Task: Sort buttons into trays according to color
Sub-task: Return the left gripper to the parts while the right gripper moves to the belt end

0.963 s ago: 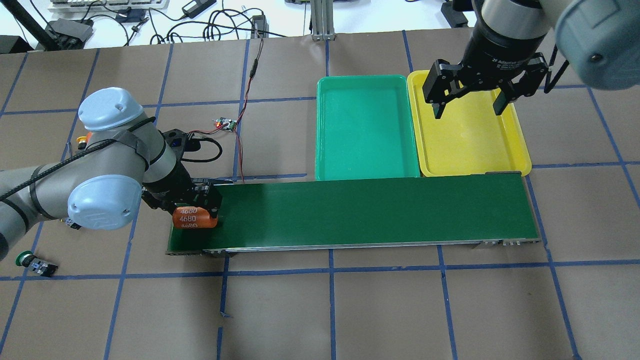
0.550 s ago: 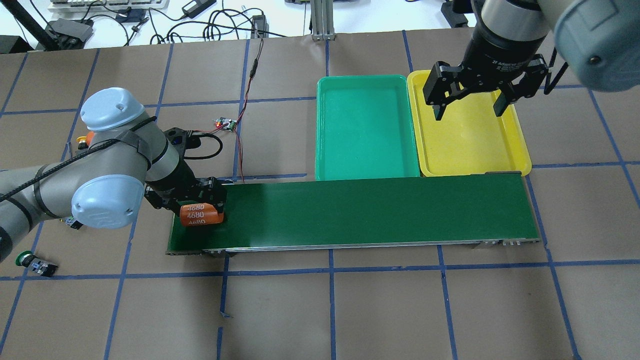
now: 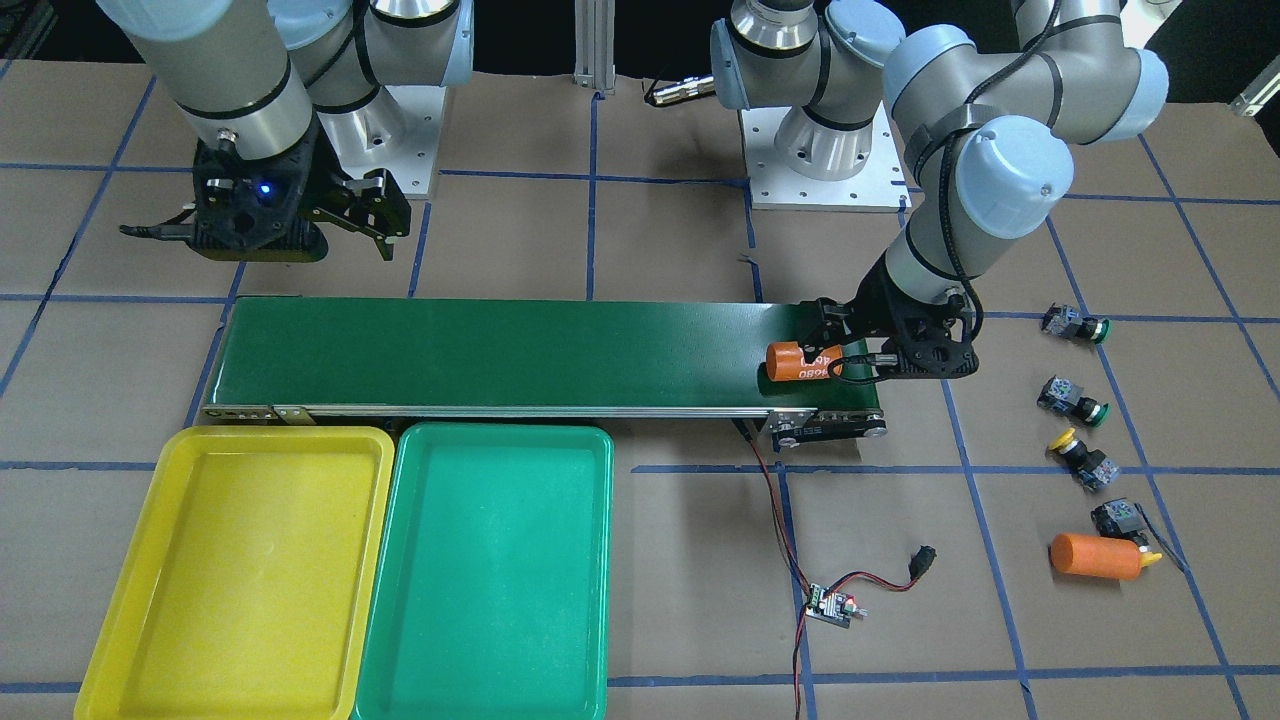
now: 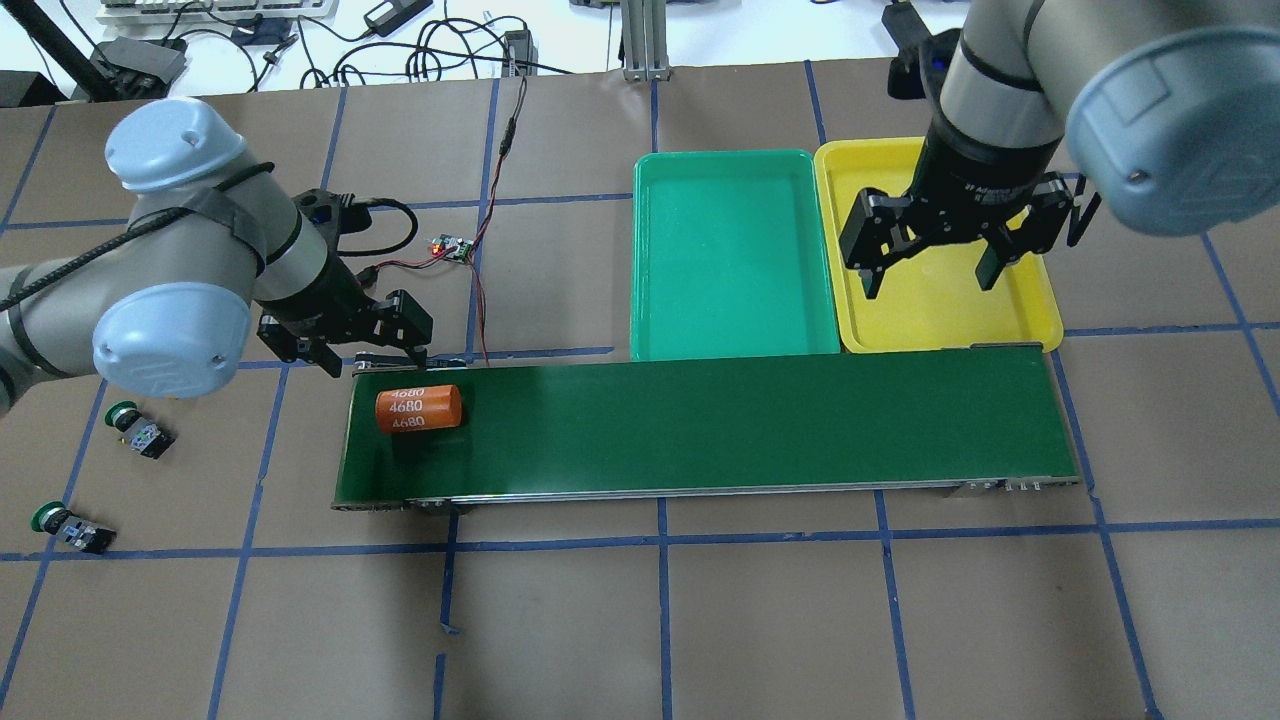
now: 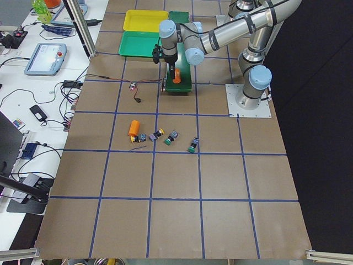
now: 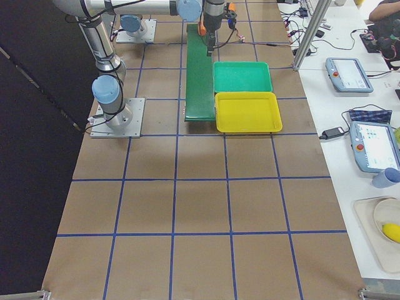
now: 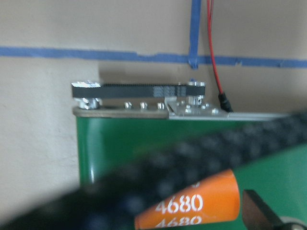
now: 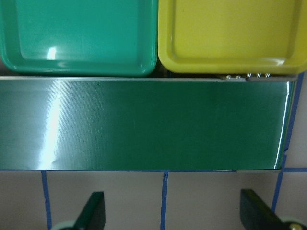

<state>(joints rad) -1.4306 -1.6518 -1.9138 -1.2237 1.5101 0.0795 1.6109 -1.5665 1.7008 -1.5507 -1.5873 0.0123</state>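
Left tool wide, empty, mid-left, near cylinder on belt; right tool wide, empty, raised upper right.

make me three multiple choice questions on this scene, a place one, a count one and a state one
1. Where does the orange cylinder lie? A) on the conveyor belt B) in the green tray C) in the yellow tray
2. How many green-capped buttons lie on the table? A) one B) two C) four
3. The right gripper is: A) jaws open, empty B) shut on a button C) shut on the cylinder
1 A: it rests on the belt. 2 B: two green caps show. 3 A: jaws apart, nothing between.
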